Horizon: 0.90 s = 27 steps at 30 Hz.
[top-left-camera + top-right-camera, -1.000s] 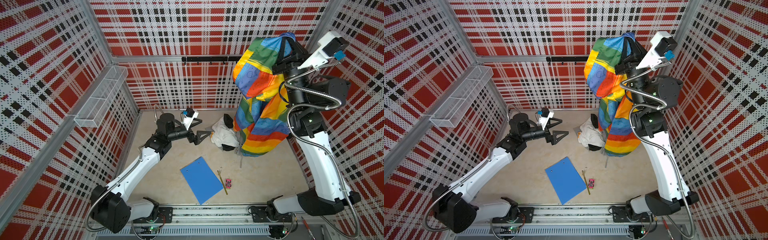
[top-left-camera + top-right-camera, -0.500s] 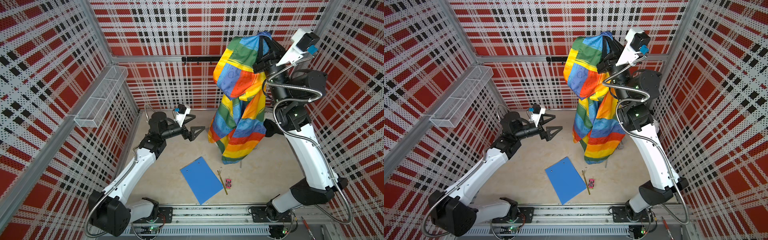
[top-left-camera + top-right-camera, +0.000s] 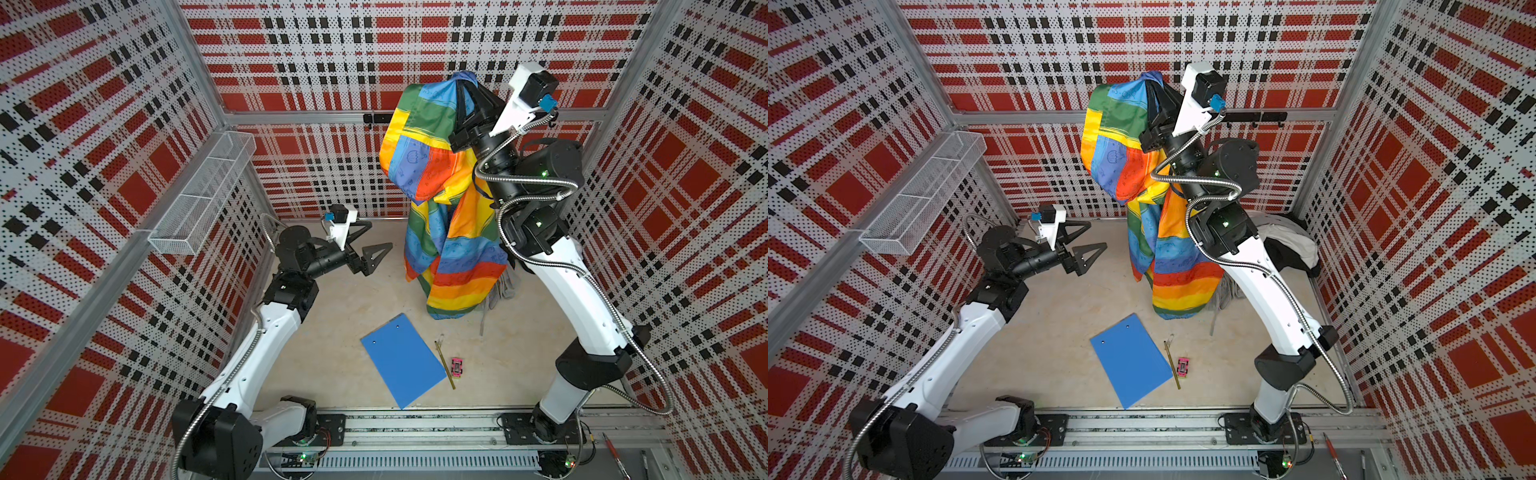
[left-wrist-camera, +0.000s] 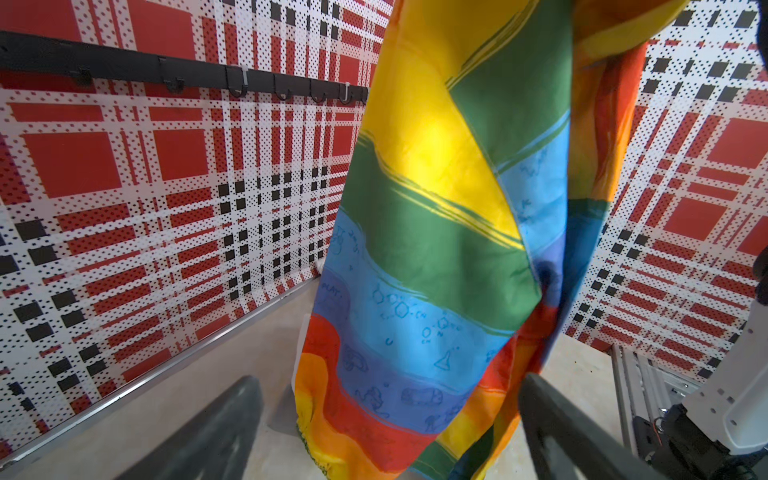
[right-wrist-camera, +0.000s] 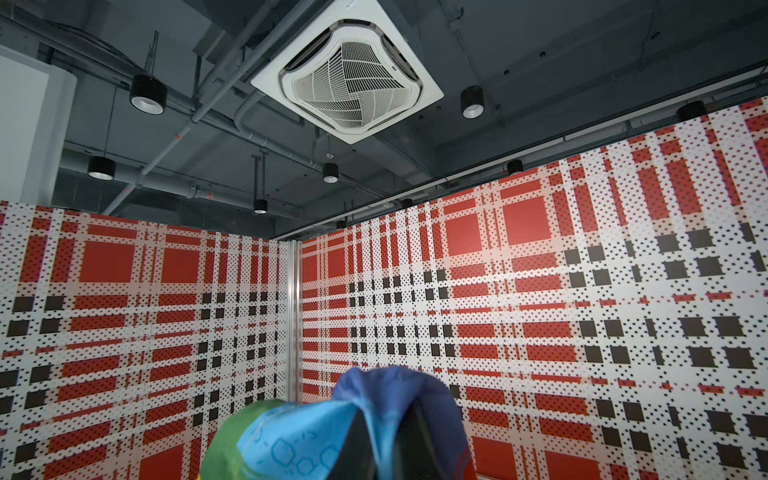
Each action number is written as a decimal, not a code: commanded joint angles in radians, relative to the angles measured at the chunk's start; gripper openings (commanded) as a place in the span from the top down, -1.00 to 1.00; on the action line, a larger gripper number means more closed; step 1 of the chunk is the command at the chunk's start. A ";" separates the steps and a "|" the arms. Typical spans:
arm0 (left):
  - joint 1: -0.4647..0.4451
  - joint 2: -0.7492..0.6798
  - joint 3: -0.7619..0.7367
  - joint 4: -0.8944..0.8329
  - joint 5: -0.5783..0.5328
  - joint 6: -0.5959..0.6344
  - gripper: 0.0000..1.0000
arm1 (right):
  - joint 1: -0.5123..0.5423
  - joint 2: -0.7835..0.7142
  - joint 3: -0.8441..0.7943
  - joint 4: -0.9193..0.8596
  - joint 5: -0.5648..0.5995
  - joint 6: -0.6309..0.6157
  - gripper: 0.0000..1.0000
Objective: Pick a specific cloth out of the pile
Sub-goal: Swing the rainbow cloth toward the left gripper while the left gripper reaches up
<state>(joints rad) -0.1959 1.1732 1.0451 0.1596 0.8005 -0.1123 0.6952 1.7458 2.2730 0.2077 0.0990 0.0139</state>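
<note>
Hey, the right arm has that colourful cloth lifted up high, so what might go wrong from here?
1. The cloth drapes over the right gripper and down against that arm's metal conduit; it may snag when the arm moves.
2. Its lower hem hangs close by the grey garment below; sideways travel may drag that along.
3. The left gripper is open and points at the hanging folds; a reach could tangle in them.

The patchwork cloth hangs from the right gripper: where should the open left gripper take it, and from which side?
Probably the free side edge of the cloth, low down by its red and orange stripes, coming in level from the side of the left gripper. The right gripper pinches the top, so the sheet drapes in vertical folds with that edge facing the open jaws.
</note>
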 commanded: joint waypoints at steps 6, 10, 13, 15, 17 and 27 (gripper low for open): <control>0.079 -0.061 -0.034 0.089 0.005 -0.032 -0.99 | 0.062 0.088 0.112 0.166 0.038 -0.038 0.84; 0.086 -0.076 -0.037 0.090 0.006 -0.026 -0.98 | 0.076 0.155 0.170 0.159 0.038 -0.025 0.83; 0.091 -0.084 -0.039 0.092 0.007 -0.023 -0.98 | 0.090 0.184 0.170 0.175 0.049 -0.029 0.83; 0.097 -0.085 -0.039 0.096 0.012 -0.028 -0.98 | 0.095 0.203 0.172 0.190 0.054 -0.030 0.83; 0.102 -0.081 -0.039 0.099 0.017 -0.030 -0.98 | 0.099 0.222 0.181 0.204 0.056 -0.023 0.83; 0.115 -0.073 -0.042 0.123 0.040 -0.053 -0.99 | 0.108 0.304 0.245 0.197 0.058 0.015 0.85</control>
<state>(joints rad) -0.0902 1.1080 1.0142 0.2424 0.8162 -0.1493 0.7975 2.0491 2.4653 0.2993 0.1513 0.0113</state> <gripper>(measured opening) 0.992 0.079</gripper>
